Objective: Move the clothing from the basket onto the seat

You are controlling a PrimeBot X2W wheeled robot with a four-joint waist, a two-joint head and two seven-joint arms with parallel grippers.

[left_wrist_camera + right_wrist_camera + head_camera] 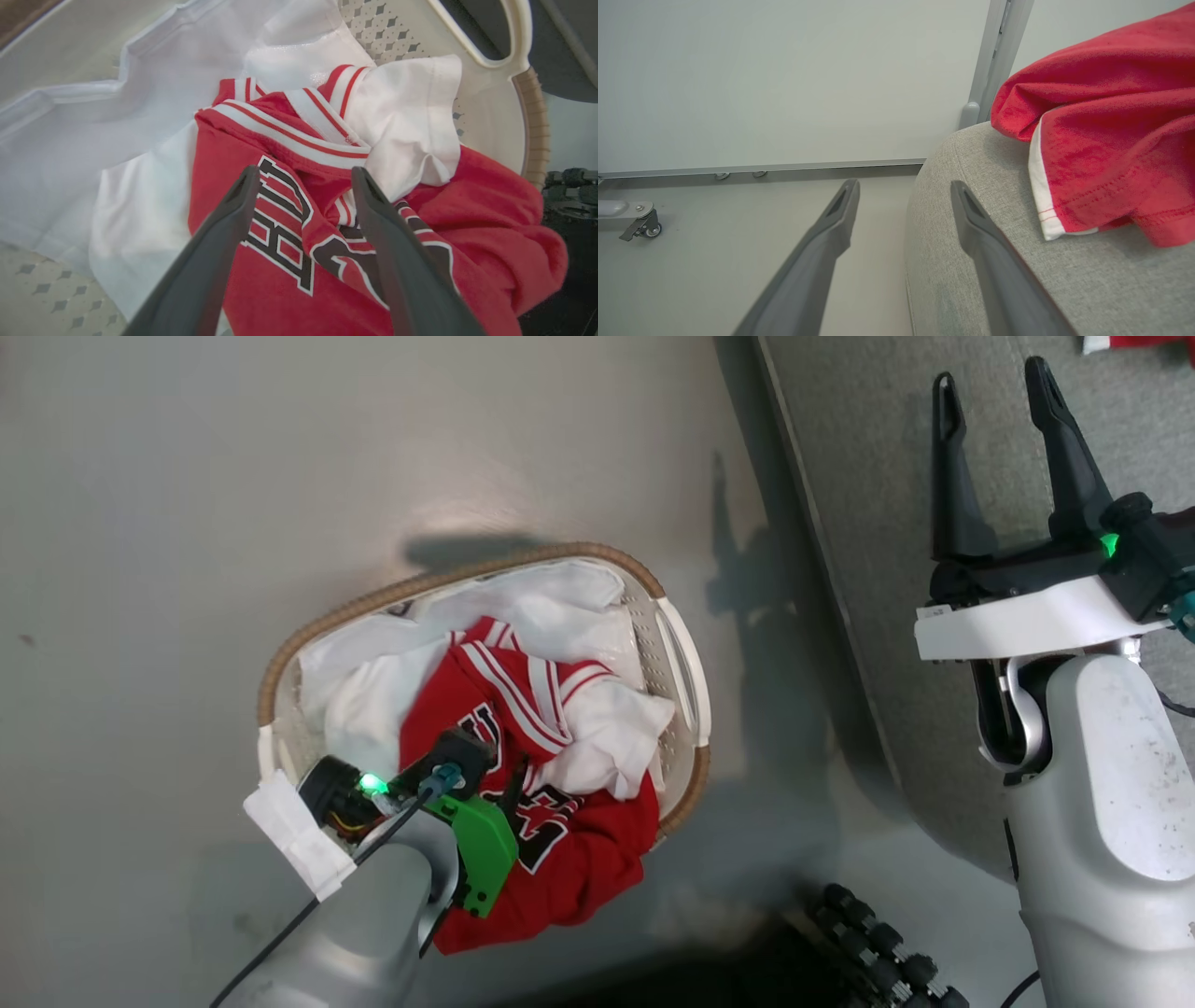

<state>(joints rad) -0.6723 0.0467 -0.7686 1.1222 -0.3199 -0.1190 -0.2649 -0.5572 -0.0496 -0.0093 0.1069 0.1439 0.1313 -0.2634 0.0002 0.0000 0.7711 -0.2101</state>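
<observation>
Left wrist view has the left jaws standing wide apart, fingers (pixel 219 242) astride the black lettering of the jersey (pixel 224 158), just under its striped collar. Whether the tips touch cloth I cannot tell. The jersey lies crumpled in the basket (pixel 486 112) on the white liner (pixel 140 116), its hem spilling over the near rim in the head view. The shorts (pixel 1111 140) already lie on the seat (pixel 1064 280), so the jersey looks to be the last piece to move.

To grasp well, I would press down onto the raised fold between the fingers and close on red cloth alone. The white fold (pixel 406 116) against the collar would likely come along if caught. A deep bite on doubled cloth should hold better than a pinch on one layer. Lifting straight up until the hem clears the rim, then swinging across to the seat, should keep the light basket from tipping.

Left forearm (pixel 373 915) reaches in from the lower left of the head view, wrist bent steeply down over the basket. The right arm (pixel 1102 803) reaches forward nearly level over the seat edge, its jaws apart and empty, fingers (pixel 952 476) pointing over the cushion.
</observation>
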